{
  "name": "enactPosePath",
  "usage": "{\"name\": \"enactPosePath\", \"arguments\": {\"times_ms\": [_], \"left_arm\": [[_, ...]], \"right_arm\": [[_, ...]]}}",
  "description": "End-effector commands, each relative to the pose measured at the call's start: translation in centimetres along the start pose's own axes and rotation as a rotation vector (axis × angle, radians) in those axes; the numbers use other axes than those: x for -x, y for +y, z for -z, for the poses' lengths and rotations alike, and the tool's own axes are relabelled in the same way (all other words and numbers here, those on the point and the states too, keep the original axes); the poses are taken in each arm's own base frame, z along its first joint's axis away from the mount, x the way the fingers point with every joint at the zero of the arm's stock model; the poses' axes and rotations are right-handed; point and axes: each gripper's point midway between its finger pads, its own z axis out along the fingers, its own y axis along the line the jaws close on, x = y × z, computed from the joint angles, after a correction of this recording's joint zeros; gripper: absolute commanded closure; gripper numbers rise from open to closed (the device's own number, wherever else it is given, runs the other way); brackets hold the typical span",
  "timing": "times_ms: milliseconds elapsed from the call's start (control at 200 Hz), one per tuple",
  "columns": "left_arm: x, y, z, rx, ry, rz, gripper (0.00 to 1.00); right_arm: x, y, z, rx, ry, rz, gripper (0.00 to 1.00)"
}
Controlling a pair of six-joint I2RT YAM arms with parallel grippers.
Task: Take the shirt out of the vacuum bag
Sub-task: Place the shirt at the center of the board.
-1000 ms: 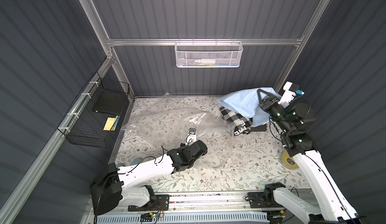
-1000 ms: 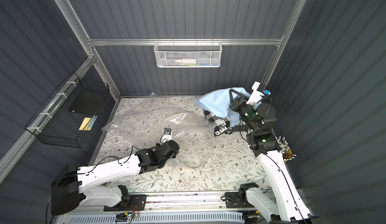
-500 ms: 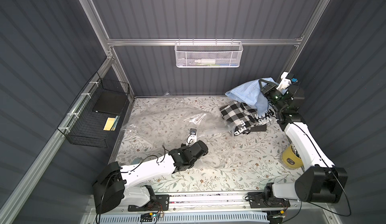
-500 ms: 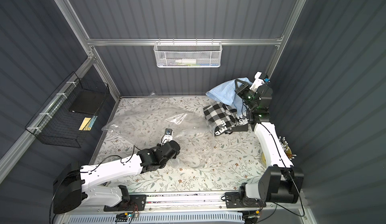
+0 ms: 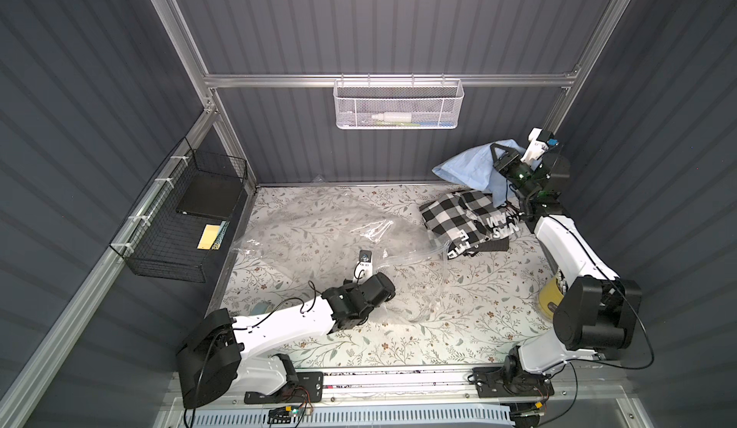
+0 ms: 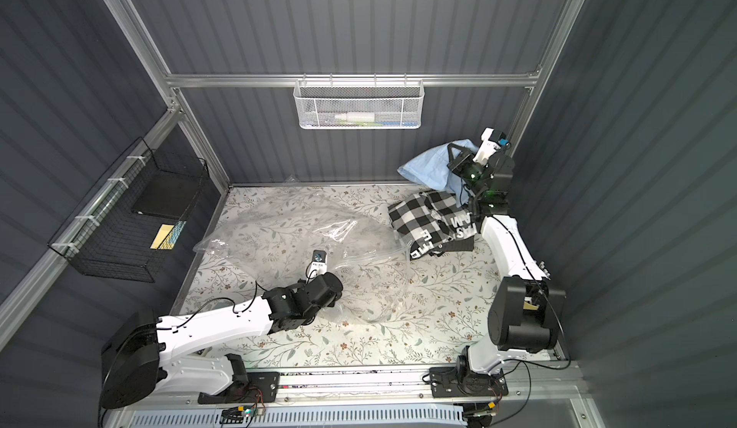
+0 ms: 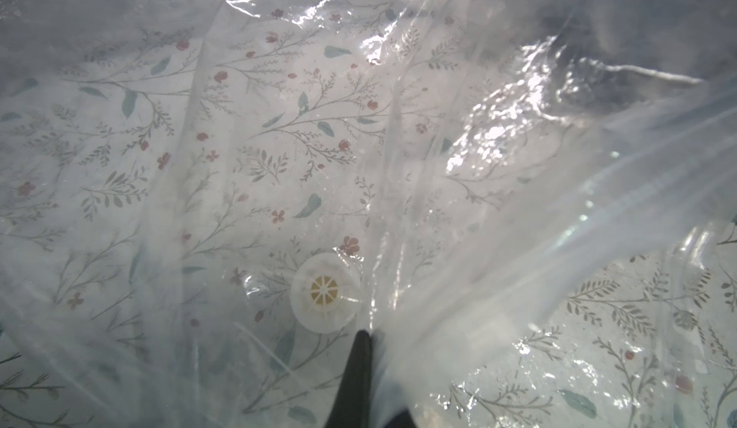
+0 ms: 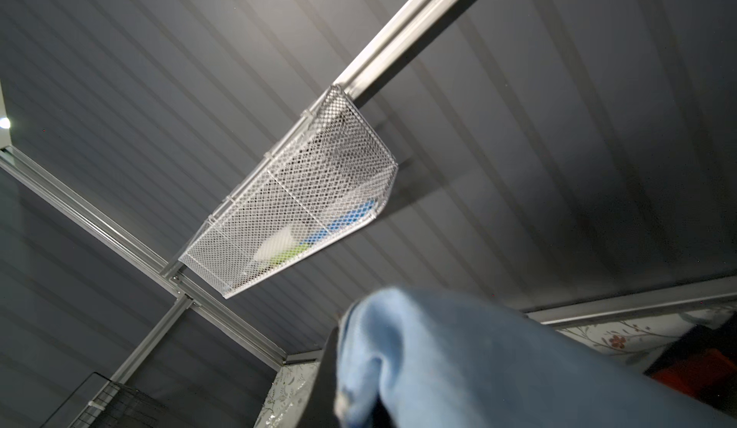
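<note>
My table (image 5: 458,326) wears a pale cloth printed with leaves and small flowers, boxed in by dark ribbed walls on an aluminium frame. A white mesh basket (image 5: 399,105) hangs on the back wall and a black wire basket (image 5: 179,222) on the left one. The vacuum bag (image 5: 319,222) sprawls crumpled over the middle and left of the table. My left gripper (image 7: 365,336) is pinched together on a fold of its plastic, just beside the round white valve (image 7: 325,297). My right gripper (image 5: 498,151) is raised in the far right corner, clamped on the light blue shirt (image 5: 466,168), which hangs clear of the bag above a checked garment (image 5: 454,216) lying at the bag's edge.
</note>
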Motion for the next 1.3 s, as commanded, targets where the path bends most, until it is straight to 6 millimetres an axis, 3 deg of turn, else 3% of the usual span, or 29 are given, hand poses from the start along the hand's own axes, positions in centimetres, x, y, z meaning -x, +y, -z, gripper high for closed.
{"name": "enactPosePath", "arguments": {"times_ms": [0,220,510,850,1031,1181,1296], "left_arm": [[-1.0,0.4,-0.1,0.004,0.027,0.004,1.0],[-0.9,0.4,0.0,0.003,0.024,0.001,1.0],[-1.1,0.4,-0.1,0.003,0.026,0.001,1.0],[-0.8,1.1,0.5,0.009,0.011,-0.002,1.0],[-0.9,1.1,0.5,0.009,0.014,-0.001,1.0],[-0.4,1.3,0.8,0.016,-0.003,-0.007,1.0],[0.1,1.6,1.1,0.024,-0.019,-0.01,1.0]], "right_arm": [[-1.8,-1.1,0.5,0.028,-0.017,0.043,1.0],[-8.5,-4.5,1.9,0.0,0.088,-0.035,1.0],[-15.0,-4.5,3.6,-0.033,0.174,-0.04,1.0],[-18.8,-7.3,6.3,-0.123,0.195,-0.114,1.0],[-19.9,-8.0,6.9,-0.142,0.21,-0.131,1.0],[-19.4,-7.2,7.7,-0.137,0.185,-0.135,0.54],[-19.1,-5.9,8.3,-0.132,0.173,-0.102,0.37]]}}
